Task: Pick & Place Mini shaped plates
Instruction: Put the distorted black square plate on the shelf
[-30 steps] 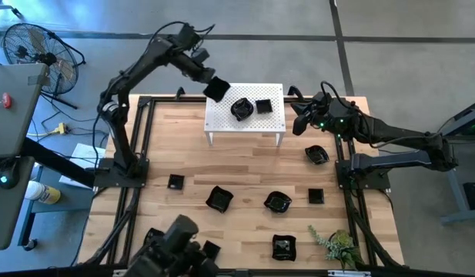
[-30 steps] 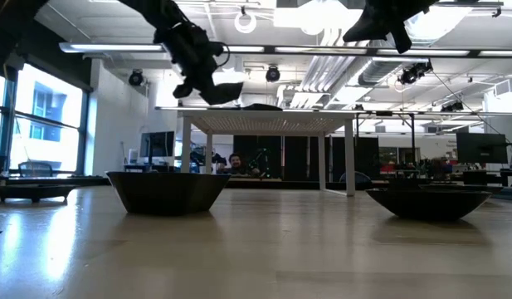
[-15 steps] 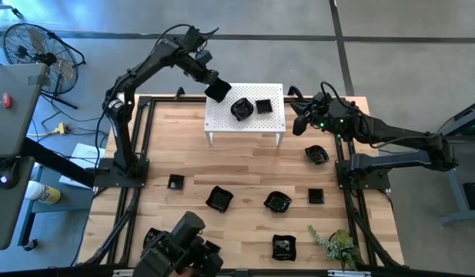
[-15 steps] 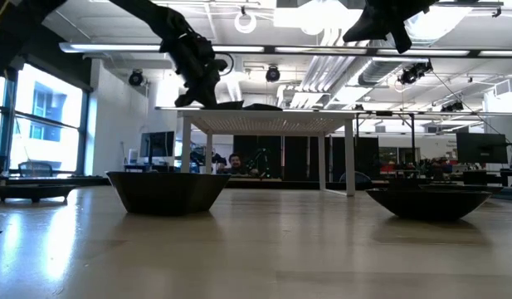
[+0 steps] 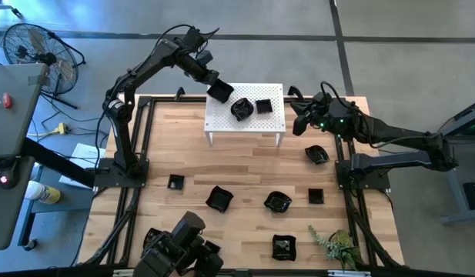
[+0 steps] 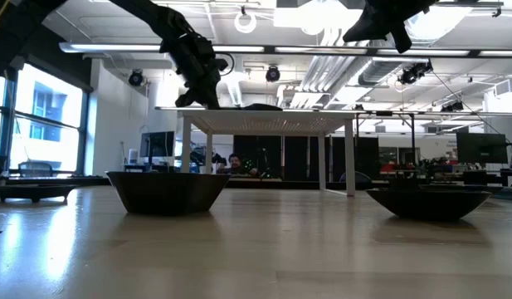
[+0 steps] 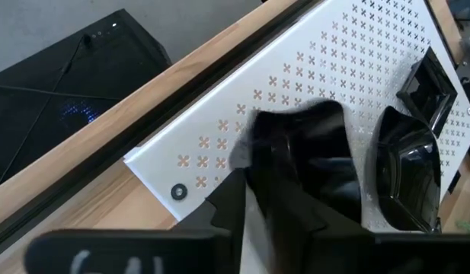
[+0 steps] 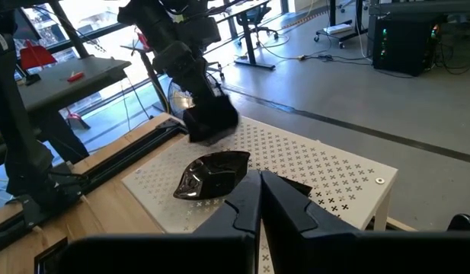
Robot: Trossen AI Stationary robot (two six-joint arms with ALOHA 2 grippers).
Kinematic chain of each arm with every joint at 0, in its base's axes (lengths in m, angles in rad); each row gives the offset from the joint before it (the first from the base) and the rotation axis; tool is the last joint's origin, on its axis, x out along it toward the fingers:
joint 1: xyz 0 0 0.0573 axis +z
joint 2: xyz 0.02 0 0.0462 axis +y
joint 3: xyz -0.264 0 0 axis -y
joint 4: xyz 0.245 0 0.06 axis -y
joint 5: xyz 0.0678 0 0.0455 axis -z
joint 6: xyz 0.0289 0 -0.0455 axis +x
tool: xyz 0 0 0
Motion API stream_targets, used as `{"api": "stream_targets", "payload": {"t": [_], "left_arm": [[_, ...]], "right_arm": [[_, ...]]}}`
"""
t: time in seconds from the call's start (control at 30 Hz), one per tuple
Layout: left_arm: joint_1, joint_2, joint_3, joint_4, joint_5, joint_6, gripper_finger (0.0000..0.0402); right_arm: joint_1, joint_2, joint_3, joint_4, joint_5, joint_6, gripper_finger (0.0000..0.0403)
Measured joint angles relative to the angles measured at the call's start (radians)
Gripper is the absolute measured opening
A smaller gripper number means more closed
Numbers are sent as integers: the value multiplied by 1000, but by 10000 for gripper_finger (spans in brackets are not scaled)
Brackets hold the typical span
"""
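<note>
My left gripper [image 5: 215, 88] is letting go of a square plate [image 5: 219, 92], tilted, at the stand's [image 5: 245, 123] upper-left corner; two plates [image 5: 242, 108] sit on it. Right gripper [image 5: 300, 115] shows pinched closed, empty.

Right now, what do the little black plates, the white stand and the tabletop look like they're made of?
The mini shaped plates look like glossy black ceramic or glazed plastic: bright reflections glint on the curved walls; which one, I can't tell. The white stand seems painted sheet metal or plastic, matte, punched with cross-shaped holes. The table looks like wood, with visible plank seams and a light satin sheen.
</note>
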Motion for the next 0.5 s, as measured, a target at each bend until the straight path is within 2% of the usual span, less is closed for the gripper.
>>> {"api": "stream_targets", "payload": {"t": [0.17, 0.5], "left_arm": [[0, 0, 0, 5, 1, 0, 69], [0, 0, 0, 17, 17, 34, 71]], "right_arm": [[0, 0, 0, 0, 0, 0, 2], [0, 0, 0, 0, 0, 0, 3]]}}
